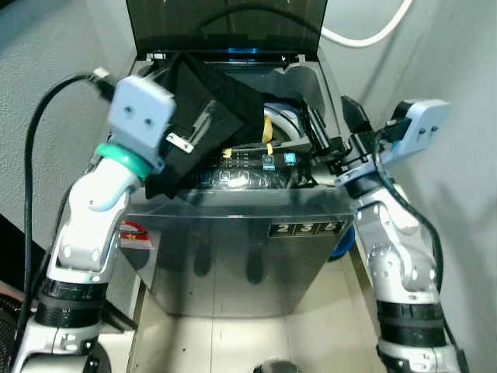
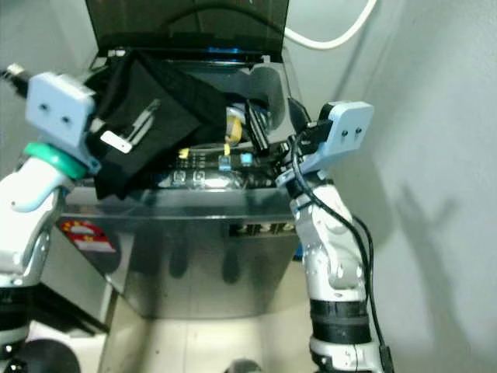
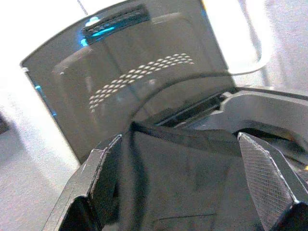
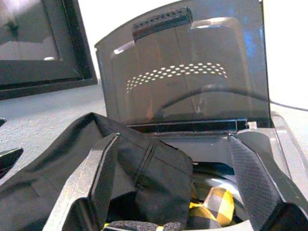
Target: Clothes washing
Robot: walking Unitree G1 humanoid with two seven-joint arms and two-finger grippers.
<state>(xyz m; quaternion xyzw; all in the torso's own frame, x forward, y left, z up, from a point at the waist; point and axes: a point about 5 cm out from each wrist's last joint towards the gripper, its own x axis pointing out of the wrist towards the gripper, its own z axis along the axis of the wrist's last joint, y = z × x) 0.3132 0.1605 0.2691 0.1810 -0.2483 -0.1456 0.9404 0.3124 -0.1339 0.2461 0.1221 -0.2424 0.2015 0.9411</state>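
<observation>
Both arms framed the washer. Black garment lay in front of the left gripper, fingers apart, draped over the front rim at about 10 o'clock from the drum opening. Long axis ran 7-to-1. It looked dark, limp and folded. Right gripper sat at 3 o'clock, fingers apart, holding nothing. Lid stood upright.

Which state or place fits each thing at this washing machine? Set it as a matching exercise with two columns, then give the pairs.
Things:
1. lid
2. black garment
3. yellow checked cloth
4. right pincer

Descriptions:
a. lying inside the drum
b. raised upright at the back
c. open, at the drum opening's right side
d. draped over the machine's front edge

Pairs: 1-b, 2-d, 3-a, 4-c
</observation>
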